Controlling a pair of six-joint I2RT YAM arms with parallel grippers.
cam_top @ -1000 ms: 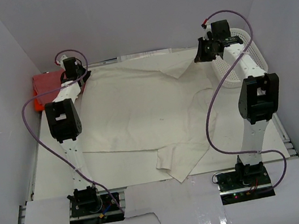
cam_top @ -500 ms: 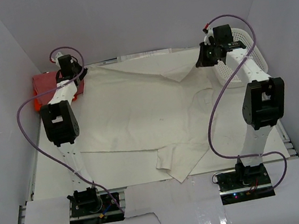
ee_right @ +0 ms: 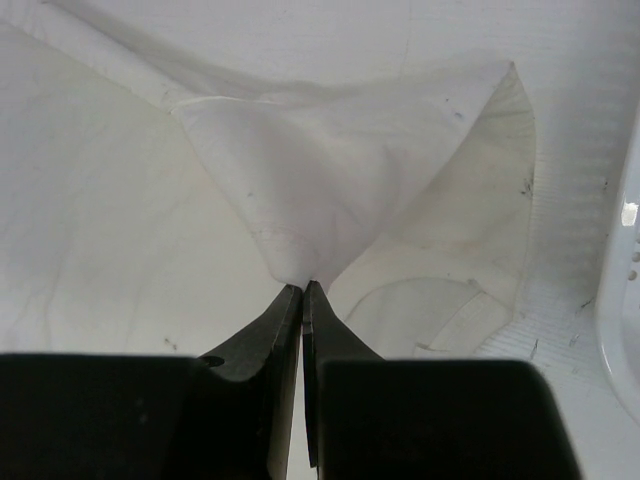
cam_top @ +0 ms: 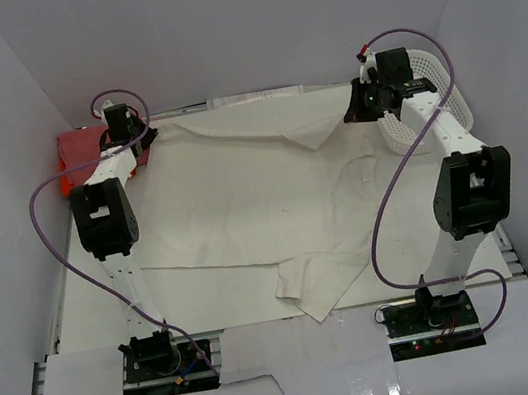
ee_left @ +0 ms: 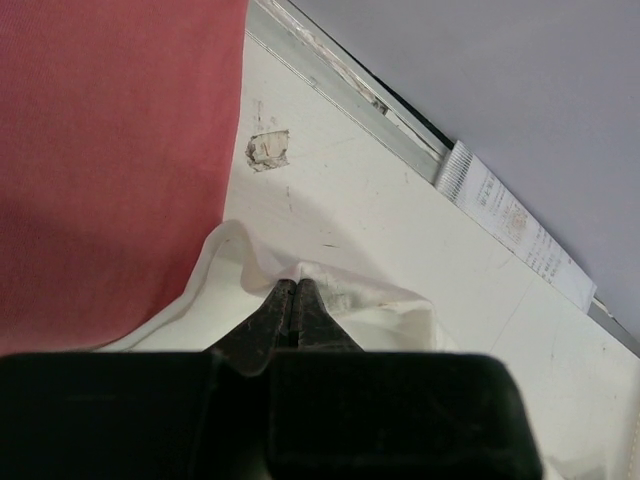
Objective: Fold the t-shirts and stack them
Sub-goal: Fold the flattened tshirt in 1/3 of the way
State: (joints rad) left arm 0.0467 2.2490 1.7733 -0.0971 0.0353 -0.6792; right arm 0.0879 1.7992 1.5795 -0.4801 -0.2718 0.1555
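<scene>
Two arms stand at the near edge of the table, the left arm and the right arm, both reaching toward the far side. Three t-shirts are in view.

Nearest is the cream t-shirt, one only, spread open and mostly flat over the middle of the table. One sleeve lies toward the near edge, between the two arm bases. Its far part is rumpled, with a fold drawn toward the right.

At the far left corner of this shirt the left jaws are closed, pinching its edge low over the table. At the far right the right jaws are closed as well, pinching a peak of the same cloth, which tents up to the tips.

Just beside the left jaws, at the far left, lies the pink-red t-shirt, folded. It rests on the orange t-shirt, of which only a strip shows at its near side.

At the far right stands one white mesh basket, just behind the right wrist.
</scene>
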